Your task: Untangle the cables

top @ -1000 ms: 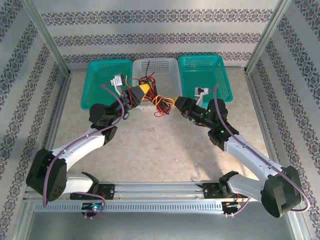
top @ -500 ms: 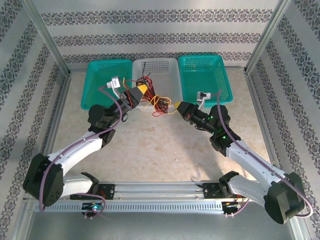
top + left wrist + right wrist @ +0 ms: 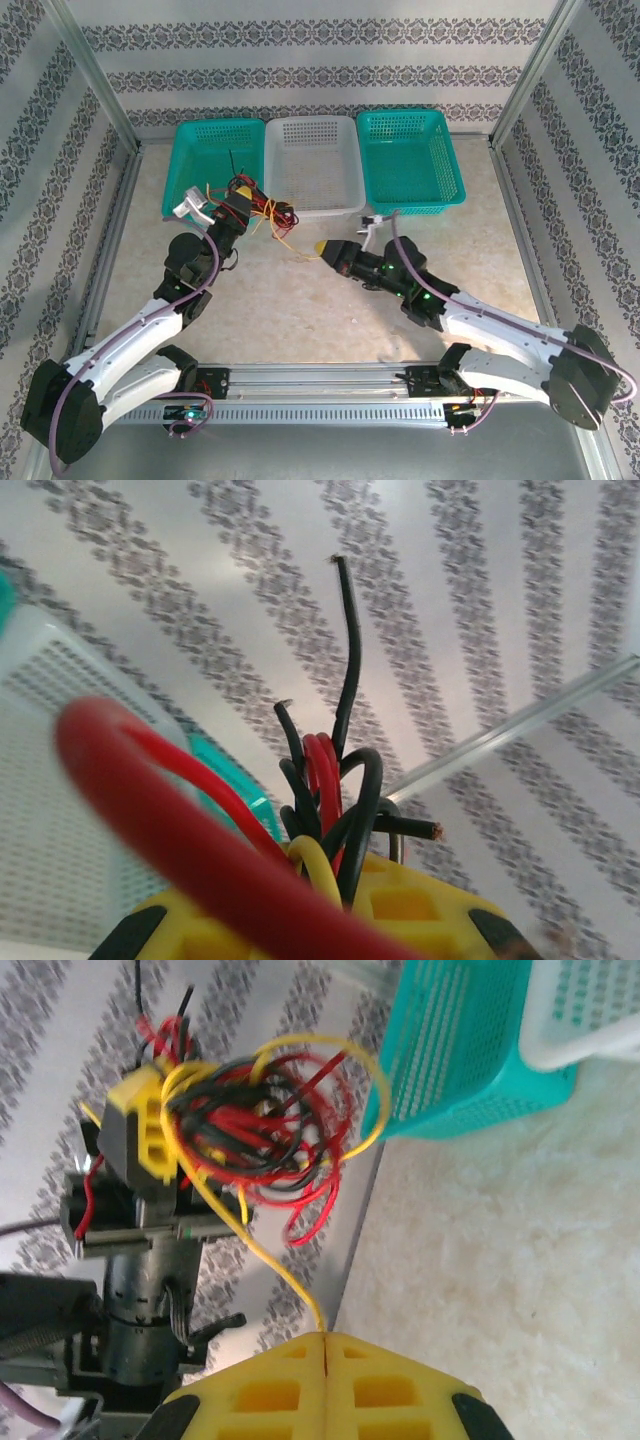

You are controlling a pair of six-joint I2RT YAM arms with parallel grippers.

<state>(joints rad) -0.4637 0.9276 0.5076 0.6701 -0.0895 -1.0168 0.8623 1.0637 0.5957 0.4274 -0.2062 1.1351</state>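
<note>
Pulled back off basket [image 3: 313, 165] over the last second, cables [image 3: 265, 208] carried along and lowered with the arms as one red, black and yellow tangle. Left gripper [image 3: 243, 193] clamped almost shut on tangle just off basket's near-left corner, presumably as anchor. Right gripper [image 3: 322, 250] pinched fully closed on single yellow strand [image 3: 262, 1260], drawn out to basket's near side, well apart from tangle, apparently to tease that strand free; rest of cables judged not yet separated.
</note>
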